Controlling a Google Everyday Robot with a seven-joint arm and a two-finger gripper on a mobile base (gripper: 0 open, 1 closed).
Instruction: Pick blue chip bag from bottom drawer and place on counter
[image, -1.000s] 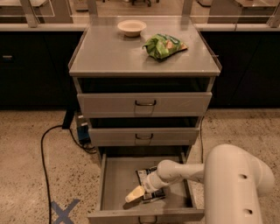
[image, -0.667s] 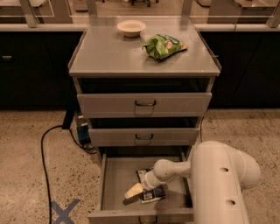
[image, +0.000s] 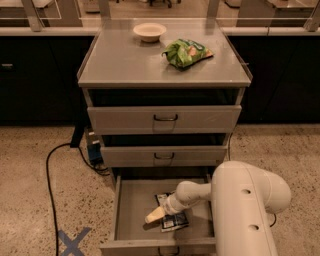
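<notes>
The bottom drawer (image: 131, 207) is pulled open at the foot of the grey cabinet. The blue chip bag (image: 173, 221) lies flat on its floor, right of the middle, partly hidden by my arm. My gripper (image: 154, 215) reaches down into the drawer from the right; its cream fingers sit at the bag's left edge, touching or just over it. The counter (image: 125, 57) is the cabinet's flat grey top.
On the counter stand a white bowl (image: 149, 31) at the back and a green chip bag (image: 187, 52) to the right. The two upper drawers (image: 165, 119) are closed. My white arm (image: 247, 210) fills the lower right. A black cable (image: 50, 170) and blue floor tape (image: 72, 241) lie to the left.
The camera view has not shifted. My gripper stays down in the drawer at the bag, with little visible movement.
</notes>
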